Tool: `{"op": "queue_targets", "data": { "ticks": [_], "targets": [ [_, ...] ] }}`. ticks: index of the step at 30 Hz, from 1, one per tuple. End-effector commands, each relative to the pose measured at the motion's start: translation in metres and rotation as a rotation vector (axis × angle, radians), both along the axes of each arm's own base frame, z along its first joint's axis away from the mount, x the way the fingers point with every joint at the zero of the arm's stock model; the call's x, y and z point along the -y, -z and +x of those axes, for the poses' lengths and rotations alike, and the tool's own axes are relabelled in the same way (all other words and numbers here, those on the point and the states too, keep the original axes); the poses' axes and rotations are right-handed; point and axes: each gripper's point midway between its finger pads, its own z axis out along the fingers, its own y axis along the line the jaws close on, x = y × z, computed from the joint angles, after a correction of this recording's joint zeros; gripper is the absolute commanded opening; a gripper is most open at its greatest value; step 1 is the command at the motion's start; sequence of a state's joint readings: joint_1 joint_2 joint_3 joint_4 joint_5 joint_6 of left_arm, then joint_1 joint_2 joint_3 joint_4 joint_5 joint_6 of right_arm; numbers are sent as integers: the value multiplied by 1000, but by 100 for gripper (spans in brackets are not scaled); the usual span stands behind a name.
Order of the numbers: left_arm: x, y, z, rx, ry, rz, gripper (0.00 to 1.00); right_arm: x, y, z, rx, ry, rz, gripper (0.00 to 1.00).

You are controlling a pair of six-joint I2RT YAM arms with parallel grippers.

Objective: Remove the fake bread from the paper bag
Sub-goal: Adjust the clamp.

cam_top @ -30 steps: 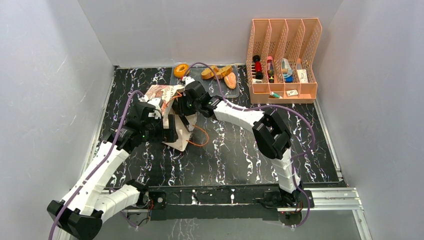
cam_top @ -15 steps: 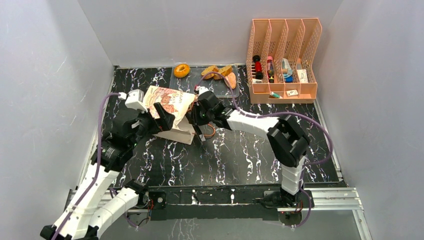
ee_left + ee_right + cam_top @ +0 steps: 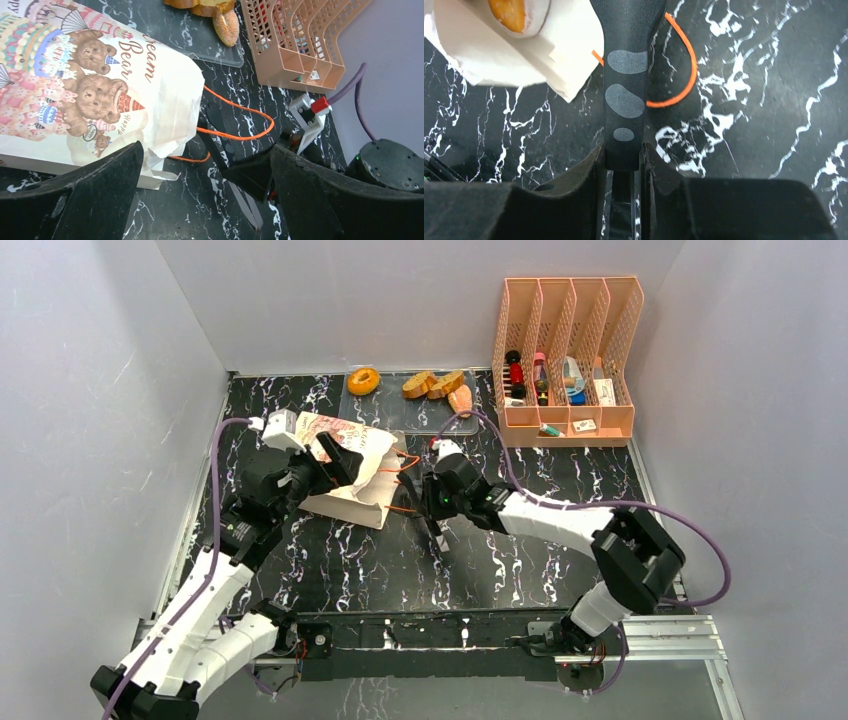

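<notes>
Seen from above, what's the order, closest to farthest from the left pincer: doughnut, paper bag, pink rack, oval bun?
1. Paper bag, right at the left pincer.
2. Doughnut, at the back, just beyond it.
3. Oval bun, back, farther right.
4. Pink rack, far right corner.

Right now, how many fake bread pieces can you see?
5. On the clear tray: a ring doughnut at its left, two brown slices and an oval bun at its right. One piece peeks from the paper bag; others may be hidden.

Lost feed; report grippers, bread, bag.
Left gripper open by paper bag. Right gripper shut on black tool. Bread piece showing in bag mouth. Orange cord alongside.
</notes>
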State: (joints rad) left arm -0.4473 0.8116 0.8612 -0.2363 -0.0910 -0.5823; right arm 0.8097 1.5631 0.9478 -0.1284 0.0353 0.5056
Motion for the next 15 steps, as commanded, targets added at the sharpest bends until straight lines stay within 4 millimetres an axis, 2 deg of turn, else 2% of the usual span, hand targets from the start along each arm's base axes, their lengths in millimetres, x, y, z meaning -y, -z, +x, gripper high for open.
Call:
{"op": "queue_targets", "data": {
  "ticks": [1, 3, 8, 11, 15],
  "targets": [
    [15, -5, 6, 26, 44, -62, 98, 14, -26, -5, 51, 64, 70, 4],
    [21, 0, 10, 15, 60, -72, 98, 27, -26, -12, 51, 93, 64, 4],
    [39, 11, 18, -9, 116, -113, 98, 63, -52, -23, 106, 191, 64, 4],
    [56, 17, 24, -27, 181, -133, 98, 76, -82, -26, 158, 236, 112, 3],
    [80, 32, 32, -79, 274, -159, 98, 78, -133, -29, 233, 227, 207, 3]
  ]
}}
